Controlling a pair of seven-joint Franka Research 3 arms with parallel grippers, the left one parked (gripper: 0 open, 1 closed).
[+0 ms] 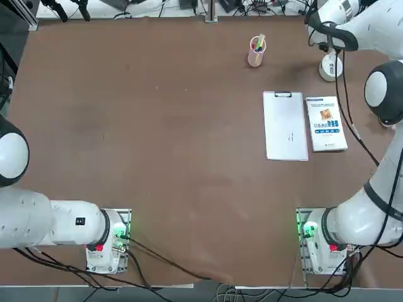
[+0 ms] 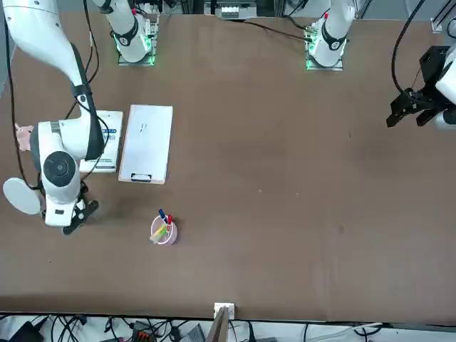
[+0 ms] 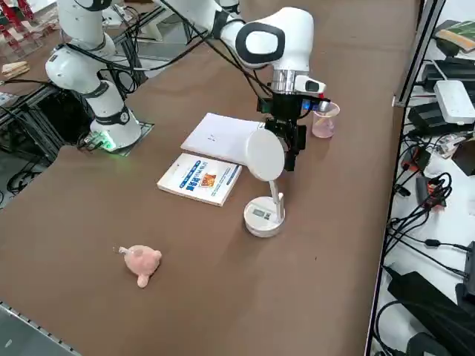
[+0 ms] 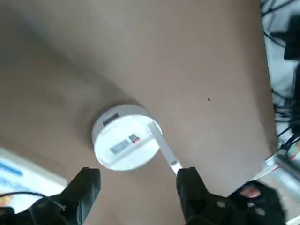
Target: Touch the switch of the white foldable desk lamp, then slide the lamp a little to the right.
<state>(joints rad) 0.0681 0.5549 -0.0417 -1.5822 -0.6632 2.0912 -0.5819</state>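
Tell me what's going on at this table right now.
The right arm has its pincer open just by the white foldable desk lamp, holding nothing. The lamp stands on the table beside the book and clipboard. It looks lined up for the lamp, though I can't tell whether the switch has been touched.

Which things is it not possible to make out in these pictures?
- Lamp head: in the wrist view, cut off or behind the claw.
- Lamp switch: no view shows clearly which mark on the base it is; too small.
- Pen cup: its bottom inside is hidden by pens in the top view.
- Book: small cover print is too fine in the side view.
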